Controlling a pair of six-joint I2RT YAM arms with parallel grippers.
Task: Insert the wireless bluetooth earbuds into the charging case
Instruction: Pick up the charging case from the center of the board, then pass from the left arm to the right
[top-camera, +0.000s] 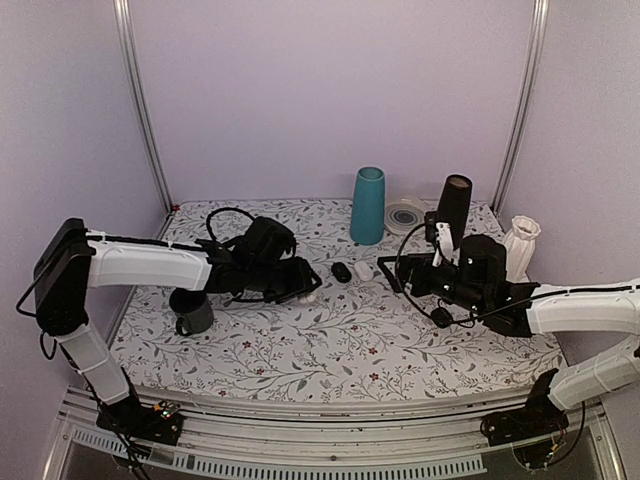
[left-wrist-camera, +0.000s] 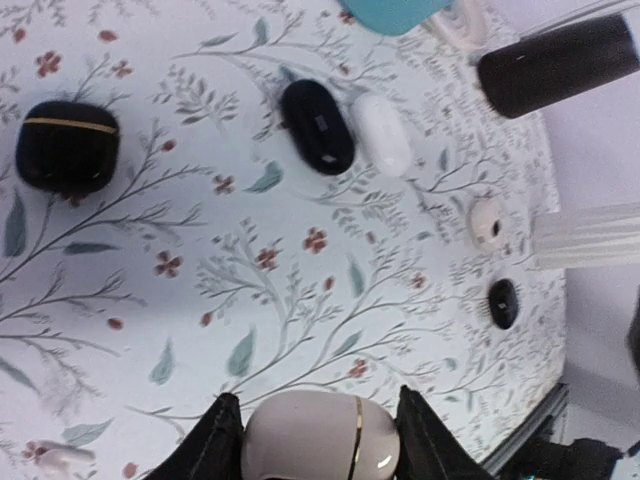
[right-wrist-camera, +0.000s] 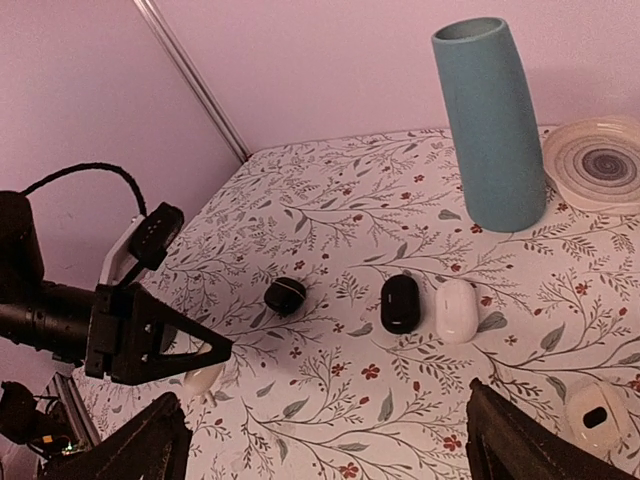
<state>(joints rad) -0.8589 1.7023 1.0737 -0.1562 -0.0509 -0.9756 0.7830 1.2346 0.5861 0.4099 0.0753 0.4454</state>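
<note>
Charging case (right-wrist-camera: 597, 413), white, rounded, with one dark spot, lies just outside one finger of the spread-open right gripper (right-wrist-camera: 318, 395); left gripper (left-wrist-camera: 315, 400) clasps a gold-banded white case (left-wrist-camera: 320, 440)

cloth (left-wrist-camera: 250, 300): matt, printed flowers
charging case (right-wrist-camera: 598, 415), 4 o'clock in right wrist view: smooth pale plastic — soft shine
gold-band case (left-wrist-camera: 320, 445), 6 o'clock in left wrist view: very shiny plastic
black oval case (left-wrist-camera: 318, 125): glossy plastic
teal vase (right-wrist-camera: 492, 120): smooth, matt

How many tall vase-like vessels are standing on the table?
3: a teal vase at the back centre, a black cylinder to its right, and a white ribbed vase near the right edge. Others may be hidden.
</note>
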